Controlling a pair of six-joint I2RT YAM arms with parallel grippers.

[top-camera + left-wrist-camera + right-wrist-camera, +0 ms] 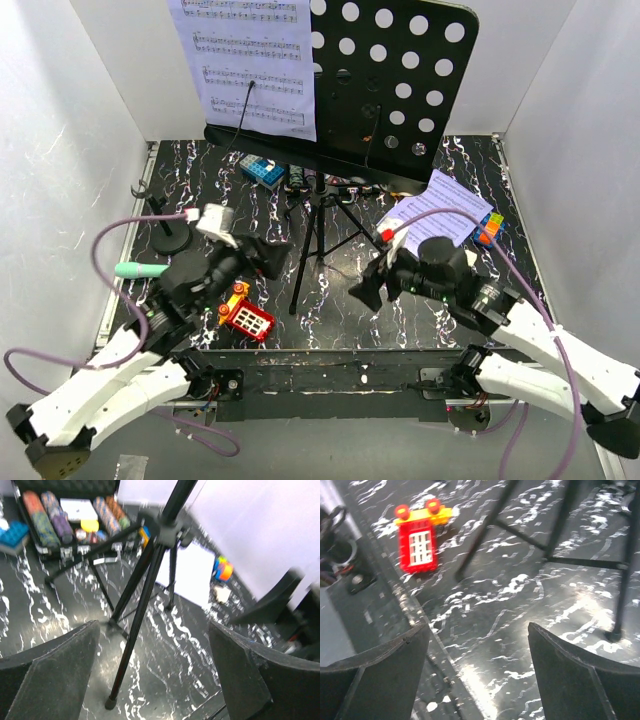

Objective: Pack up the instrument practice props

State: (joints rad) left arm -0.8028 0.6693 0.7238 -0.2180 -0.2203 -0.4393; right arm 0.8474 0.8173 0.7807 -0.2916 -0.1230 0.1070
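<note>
Left end effector [155, 680]: fingers [55, 675] are set wide apart and nothing is held. One tripod leg of the music stand [145, 595] is seen through the gap, with its foot planted on the worktop [30, 610]. Neither finger is touching it.

Right end effector [477, 680]: fingers [575, 675] are likewise spread wide and nothing is held. Only marbled worktop is seen between them. A red-and-yellow toy [420, 540] with white buttons lies beyond the left finger, close to the near edge of the worktop. Two more tripod legs are seen further out.

Top view: both end effectors are held well above the middle of the worktop, one on each side of the tripod.

The music stand is upright at the middle of the worktop, with its hole-punched desk at the top. The sheet-music pages [255, 60] rest on the left half of the desk.

A loose white page [440, 205] lies flat to the right of the tripod, behind the right end effector. A multicoloured cube [488, 228] sits just beside the page's right edge.

The mint-green microphone [140, 270] lies on its side near the left edge of the worktop, beside the left arm. The small round-based mic stand [170, 235] stands upright just behind it.

An open case of poker chips [70, 515] is noted behind the tripod.
</note>
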